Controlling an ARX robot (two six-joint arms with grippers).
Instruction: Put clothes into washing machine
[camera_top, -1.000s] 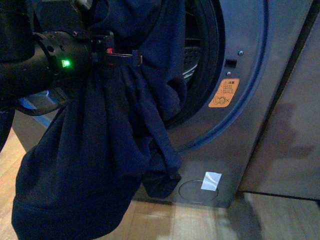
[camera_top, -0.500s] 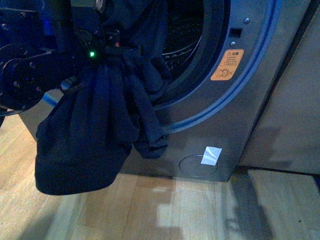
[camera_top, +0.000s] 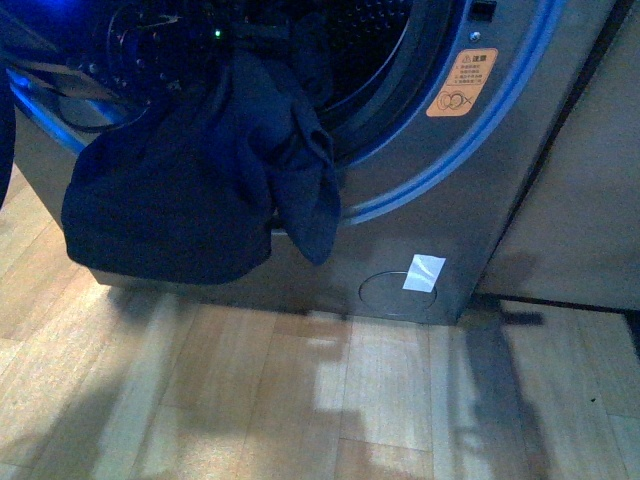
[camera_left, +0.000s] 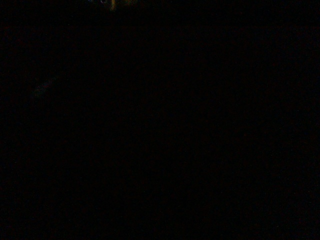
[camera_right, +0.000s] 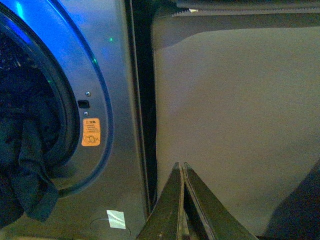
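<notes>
Right gripper (camera_right: 180, 167) has its two fingers pressed together at the tips with nothing between them, pointing at the cabinet (camera_right: 235, 100) beside the washing machine (camera_right: 120, 100). Left gripper (camera_top: 268, 32) is only a dark shape at the drum's mouth, beside a small green light and just above the clothes; whether it grips them cannot be told, and the left wrist view is dark.

An orange sticker (camera_top: 462, 83) sits on the machine's front, just inside the blue-lit porthole ring. It carries a short black heading, a few lines of small print and a round pictogram, all too small to read. Lower down, a blank white tape patch (camera_top: 424, 272) is stuck at the right edge of a round cap outline (camera_top: 395, 295).

The clothes (camera_top: 190, 190) are one plain dark navy piece of soft fabric with no pattern. The top is bunched in the open mouth against the perforated steel drum (camera_top: 370, 30). The rest spills out over the black lower rim and down the grey front panel. The wide lower part hangs broad and baggy close to the wooden floor (camera_top: 300, 400), and a narrower twisted fold drops to its right, ending in a point.
</notes>
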